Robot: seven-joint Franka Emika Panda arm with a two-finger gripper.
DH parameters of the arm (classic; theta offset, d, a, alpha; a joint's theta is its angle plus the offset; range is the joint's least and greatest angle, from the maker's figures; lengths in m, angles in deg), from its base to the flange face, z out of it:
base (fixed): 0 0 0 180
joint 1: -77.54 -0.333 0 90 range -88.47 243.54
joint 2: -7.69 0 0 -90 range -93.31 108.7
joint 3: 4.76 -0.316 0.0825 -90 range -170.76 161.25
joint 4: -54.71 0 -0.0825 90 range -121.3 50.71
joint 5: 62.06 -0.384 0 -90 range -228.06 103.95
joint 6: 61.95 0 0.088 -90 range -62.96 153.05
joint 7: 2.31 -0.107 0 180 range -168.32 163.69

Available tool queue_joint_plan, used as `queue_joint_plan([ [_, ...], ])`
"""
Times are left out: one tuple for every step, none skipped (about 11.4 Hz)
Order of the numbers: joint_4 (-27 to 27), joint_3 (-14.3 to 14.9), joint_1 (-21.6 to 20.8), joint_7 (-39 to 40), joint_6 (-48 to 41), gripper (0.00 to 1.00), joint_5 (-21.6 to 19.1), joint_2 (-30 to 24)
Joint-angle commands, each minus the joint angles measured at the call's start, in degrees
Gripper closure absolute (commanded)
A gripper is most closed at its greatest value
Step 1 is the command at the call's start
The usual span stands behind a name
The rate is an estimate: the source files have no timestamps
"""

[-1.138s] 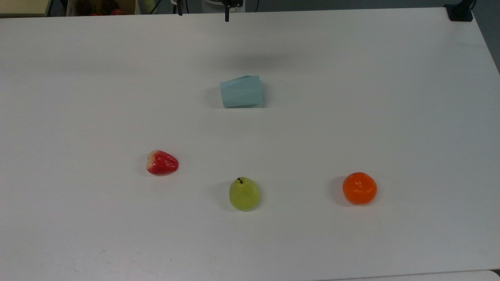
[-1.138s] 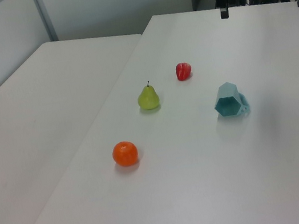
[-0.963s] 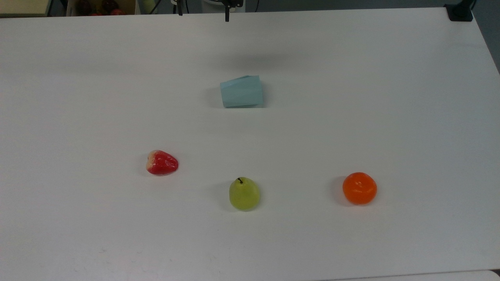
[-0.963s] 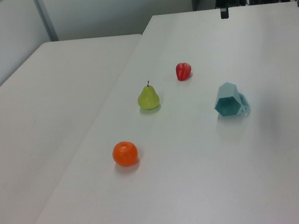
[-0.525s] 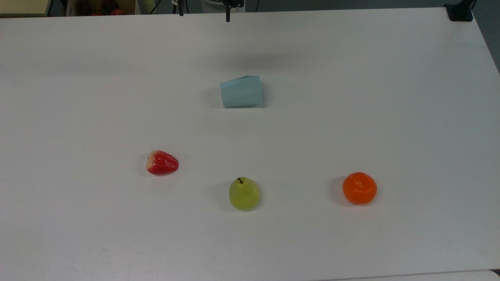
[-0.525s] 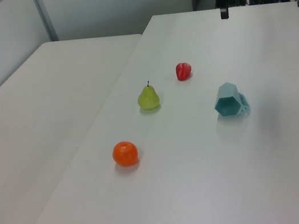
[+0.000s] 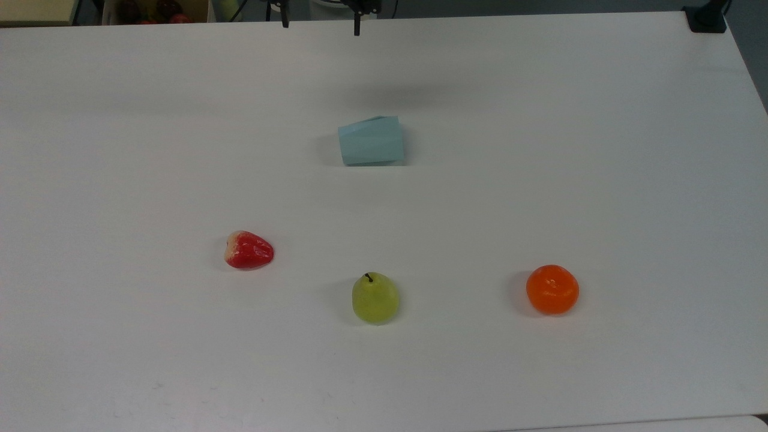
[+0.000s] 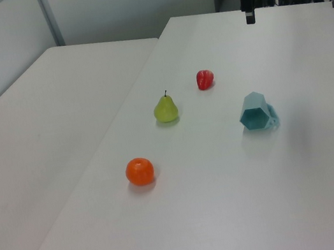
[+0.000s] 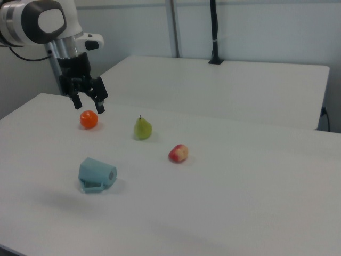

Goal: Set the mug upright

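The mug (image 7: 372,140) is a pale blue faceted cup lying on its side in the middle of the white table (image 7: 540,120). The left view shows the mug (image 8: 255,112) with a hexagonal end facing the camera. The right view shows the mug (image 9: 97,174) tipped over with a handle low at its side. My gripper (image 9: 88,106) hangs open well above the table, up and behind the mug, holding nothing. In the top view the gripper (image 7: 321,26) is at the table's far edge, its two dark fingertips wide apart.
Three toy fruits lie nearer the front of the top view: a red strawberry (image 7: 248,250), a green pear (image 7: 375,298) and an orange (image 7: 552,290). A second white table (image 8: 43,121) adjoins on the left view's left. A black post base (image 7: 707,18) stands at the far right corner.
The gripper has shifted slightly toward the top view's right and a little lower in that view. The mug and the fruits have not moved.
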Motion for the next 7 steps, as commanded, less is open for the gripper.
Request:
queue_joint_plan([
  [-0.5,-4.8,-2.0,0.1,0.6,0.0,1.0,-0.4],
  [-0.6,-7.0,-2.1,-1.3,0.6,0.0,1.5,-0.4],
  [-0.6,-9.2,-2.2,-3.2,0.6,0.0,1.7,-0.4],
  [-1.0,-11.5,-2.3,-4.7,0.6,0.0,2.5,-0.4],
  [-1.2,-13.1,-3.2,-6.8,0.6,0.0,3.9,-0.1],
  [-1.8,-13.2,-5.1,-8.7,0.3,0.0,6.1,0.6],
  [-2.1,-13.2,-7.4,-10.3,0.0,0.0,9.3,1.8],
])
